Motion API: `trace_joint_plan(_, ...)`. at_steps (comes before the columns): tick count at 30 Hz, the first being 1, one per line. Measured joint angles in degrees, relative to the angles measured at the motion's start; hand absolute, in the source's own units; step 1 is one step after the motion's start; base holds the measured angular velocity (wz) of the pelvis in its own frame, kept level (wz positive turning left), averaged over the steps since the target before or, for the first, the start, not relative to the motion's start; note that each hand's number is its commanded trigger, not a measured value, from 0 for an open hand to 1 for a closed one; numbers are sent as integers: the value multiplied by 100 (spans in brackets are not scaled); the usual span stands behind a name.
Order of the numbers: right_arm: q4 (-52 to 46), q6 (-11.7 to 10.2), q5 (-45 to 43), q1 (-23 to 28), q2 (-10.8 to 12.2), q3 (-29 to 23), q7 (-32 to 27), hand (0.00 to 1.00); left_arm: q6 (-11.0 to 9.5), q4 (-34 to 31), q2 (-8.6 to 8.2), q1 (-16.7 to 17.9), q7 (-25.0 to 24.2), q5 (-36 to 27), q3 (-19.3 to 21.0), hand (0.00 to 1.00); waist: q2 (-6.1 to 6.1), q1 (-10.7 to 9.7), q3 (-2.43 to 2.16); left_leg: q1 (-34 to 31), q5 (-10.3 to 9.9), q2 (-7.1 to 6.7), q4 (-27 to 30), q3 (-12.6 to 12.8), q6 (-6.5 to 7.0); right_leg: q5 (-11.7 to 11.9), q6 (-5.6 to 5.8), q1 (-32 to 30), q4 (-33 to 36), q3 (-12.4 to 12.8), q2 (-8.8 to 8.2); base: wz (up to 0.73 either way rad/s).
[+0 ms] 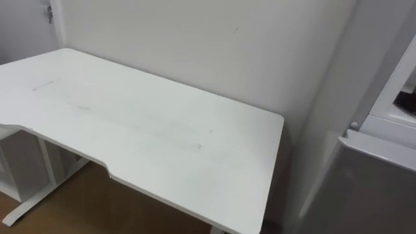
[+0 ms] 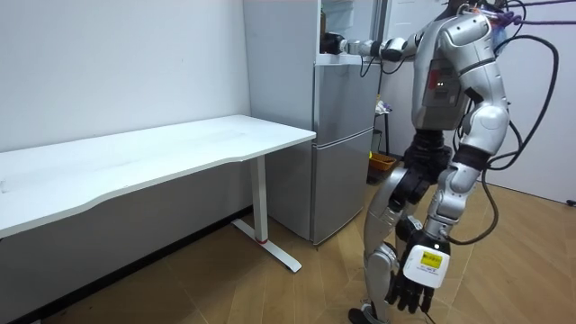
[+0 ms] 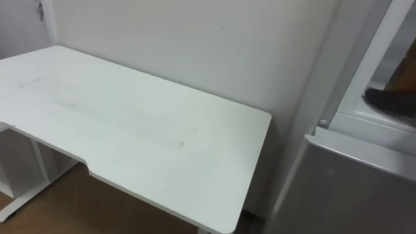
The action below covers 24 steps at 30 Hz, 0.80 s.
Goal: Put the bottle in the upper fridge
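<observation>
Black-fingered and slack, the left hand (image 2: 412,286) is hanging low by the robot's leg, loosely open and holding nothing. The robot is standing on the wood floor (image 2: 234,288) beside the white table (image 1: 162,130) and by the grey fridge (image 2: 342,144). Its right hand (image 2: 333,42) is reaching into the fridge's open top; how far open it is, and whether it has the bottle, I cannot tell.

There is one white table (image 1: 162,130) and one grey fridge (image 2: 342,135).
</observation>
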Motion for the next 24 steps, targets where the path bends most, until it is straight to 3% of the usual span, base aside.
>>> trace_joint_plan(5,-261,-17,-2,369,-16,-361,354,0,1,74,-5,35,-133,22,78,0,-9,-27,-6,191,-18,-22,-95,38,13,14,39,177,-86,27,-7,-2)
trace_joint_plan(8,-563,-14,70,607,-5,-566,571,0,11,84,-32,53,-136,21,154,0,-24,-152,-29,251,-19,-28,-145,53,14,18,63,251,-166,34,5,0)
trace_joint_plan(11,-878,84,264,853,-2,-744,841,0,20,84,-159,82,-105,20,419,0,-31,-227,-79,383,-16,-26,-229,123,15,23,69,312,-180,90,5,-7)
trace_joint_plan(17,-1280,97,470,1365,90,-1050,1118,0,2,42,-370,93,53,-15,474,0,-10,-481,-89,677,-27,-20,-311,170,26,34,88,581,-183,95,-2,4)
trace_joint_plan(20,-1549,76,521,1737,142,-1447,1213,0,2,25,-396,93,43,17,477,0,-1,-519,-91,703,-61,-7,-289,225,36,34,89,586,-181,187,0,-5)
trace_joint_plan(24,-2053,22,546,2322,165,-1685,1199,0,2,23,-429,111,33,25,544,0,121,-520,-95,900,-127,-7,-347,372,56,36,135,694,-179,293,-17,-20)
